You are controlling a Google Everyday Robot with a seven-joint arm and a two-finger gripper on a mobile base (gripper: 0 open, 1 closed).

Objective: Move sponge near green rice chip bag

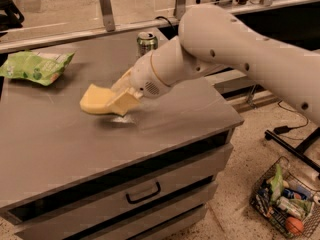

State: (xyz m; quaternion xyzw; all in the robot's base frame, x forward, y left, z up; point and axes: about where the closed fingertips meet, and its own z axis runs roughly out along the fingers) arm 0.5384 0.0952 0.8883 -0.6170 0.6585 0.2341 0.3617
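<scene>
Camera view notes. Green rice chip bag (pixel 37 66) lies flat at back left corner of cabinet (pixel 60 149) top. Sponge (pixel 95 99) near middle of cabinet top, well apart from bag; I cannot tell if it touches top. My gripper (pixel 120 97) pinches sponge's right end, fingers closed on it. Green soda can (pixel 146 42) stands at cabinet's back edge. Wire basket (pixel 285 204) on floor, right of cabinet.
</scene>
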